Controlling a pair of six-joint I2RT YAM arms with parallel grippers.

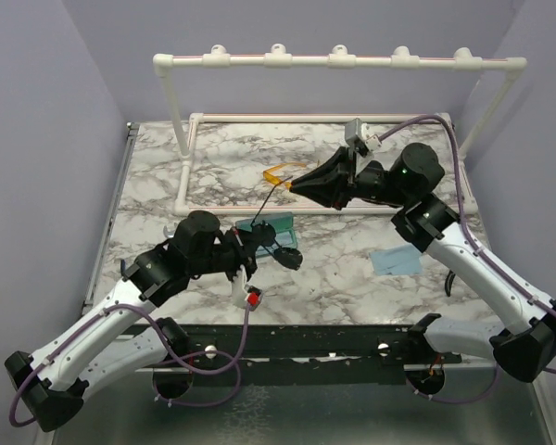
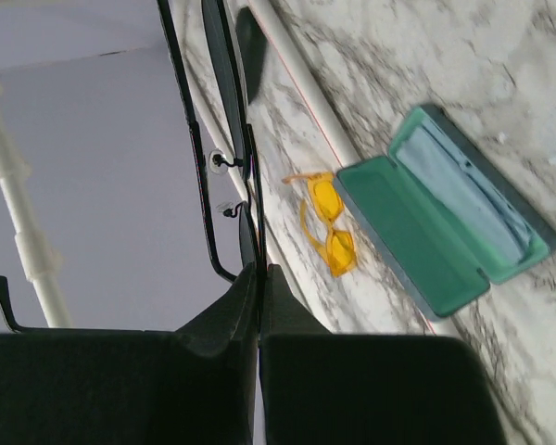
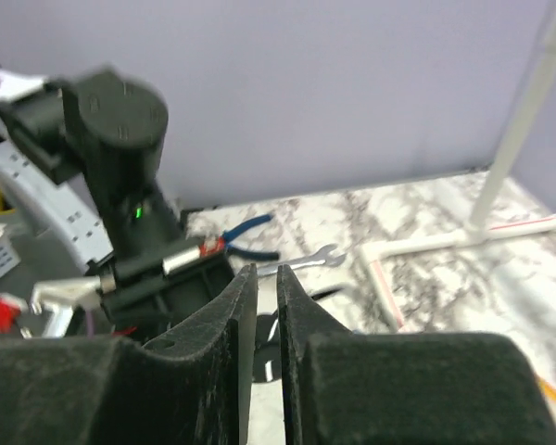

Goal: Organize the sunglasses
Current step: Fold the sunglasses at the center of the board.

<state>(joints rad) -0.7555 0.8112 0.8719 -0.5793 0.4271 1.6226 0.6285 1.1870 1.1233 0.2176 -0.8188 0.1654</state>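
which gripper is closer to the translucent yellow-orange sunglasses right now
Left. The right gripper has its tip well above the translucent yellow-orange sunglasses. The left gripper is lower and nearer, below and left of them in the top view, shut on the thin dark wire-frame sunglasses.

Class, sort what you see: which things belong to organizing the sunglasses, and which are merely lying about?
Job: dark sunglasses, yellow sunglasses; perhaps the open case.
Lying about: pliers, wrench, pipe rack.

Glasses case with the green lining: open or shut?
Open. Left wrist view shows the glasses case hinged flat, a pale blue cloth in one green half; the yellow sunglasses lie beside it, outside.
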